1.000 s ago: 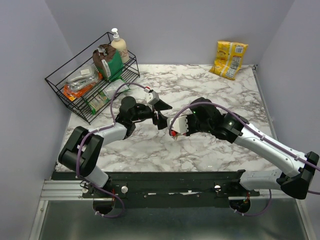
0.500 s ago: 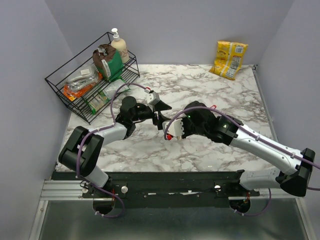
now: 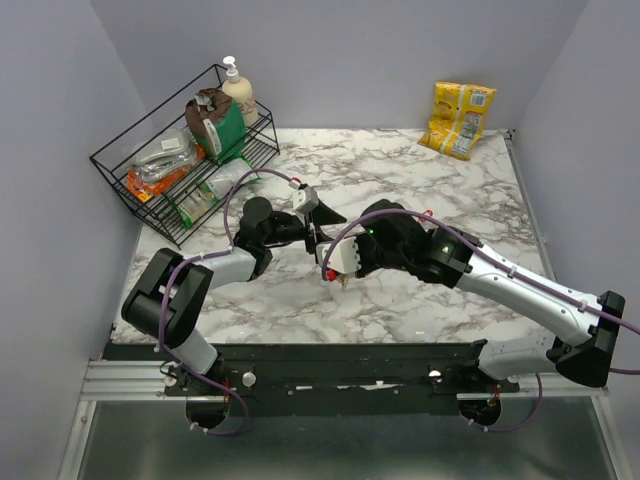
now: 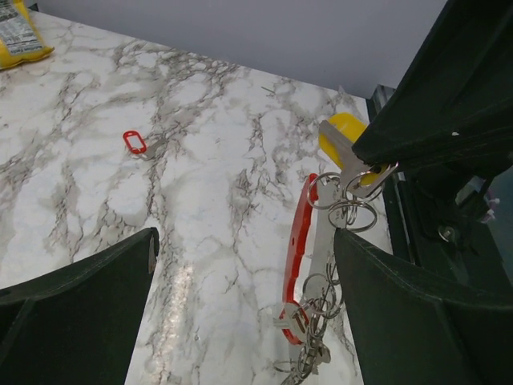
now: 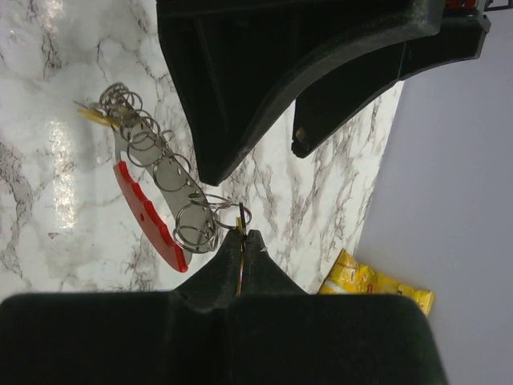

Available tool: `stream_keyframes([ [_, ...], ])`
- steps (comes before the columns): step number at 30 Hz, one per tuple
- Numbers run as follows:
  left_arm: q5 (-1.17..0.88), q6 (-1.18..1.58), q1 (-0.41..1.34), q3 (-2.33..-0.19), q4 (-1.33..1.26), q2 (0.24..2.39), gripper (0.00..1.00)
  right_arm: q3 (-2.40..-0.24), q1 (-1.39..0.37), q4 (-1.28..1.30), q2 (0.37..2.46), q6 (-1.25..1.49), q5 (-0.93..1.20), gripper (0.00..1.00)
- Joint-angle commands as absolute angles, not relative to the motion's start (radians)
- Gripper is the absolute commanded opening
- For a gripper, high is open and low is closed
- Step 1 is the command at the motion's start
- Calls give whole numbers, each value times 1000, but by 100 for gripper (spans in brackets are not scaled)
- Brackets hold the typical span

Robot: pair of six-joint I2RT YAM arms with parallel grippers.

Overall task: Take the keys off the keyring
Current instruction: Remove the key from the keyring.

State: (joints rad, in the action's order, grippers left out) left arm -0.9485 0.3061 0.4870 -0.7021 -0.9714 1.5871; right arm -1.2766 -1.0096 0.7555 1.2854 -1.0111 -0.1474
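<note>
The keyring is a red curved strap (image 4: 298, 241) with a flat silvery bar and several thin metal rings; it hangs just above the marble table. It also shows in the right wrist view (image 5: 148, 216). My right gripper (image 5: 243, 237) is shut on a yellow-headed key (image 4: 343, 135) at the top of the bunch; in the top view this gripper (image 3: 335, 268) is at mid-table. Small silvery keys (image 4: 309, 353) dangle at the bunch's lower end. My left gripper (image 4: 246, 237) is open, its fingers (image 4: 80, 305) wide apart on either side of the bunch without touching it. A small red tag (image 4: 135, 142) lies apart on the table.
A black wire rack (image 3: 180, 165) with packets and a soap bottle stands at the back left. A yellow snack bag (image 3: 458, 118) leans at the back right wall. The left gripper's black fingers (image 5: 264, 80) hang close above the bunch in the right wrist view.
My right gripper has moved left and nearer with the key bunch, ending right beside the left gripper. The left gripper has stayed open and shifted only slightly.
</note>
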Motion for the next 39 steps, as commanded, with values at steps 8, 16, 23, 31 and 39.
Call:
stream_keyframes([
  [8,-1049,514,508,-652,-1347,1660,99,-1322,-1034,762,1324,-988,-137,1],
  [16,-1026,456,509,-646,-1287,1644,99,-1332,-1037,769,1321,-979,-129,1],
  [23,-1061,518,500,-635,-1383,1652,99,-1284,-1035,726,1293,-983,-181,1],
  [31,-1111,670,477,-629,-1600,1689,99,-1290,-1035,713,1278,-969,-175,1],
  [39,-980,443,469,-624,-1299,1620,99,-1281,-1034,724,1266,-973,-161,1],
])
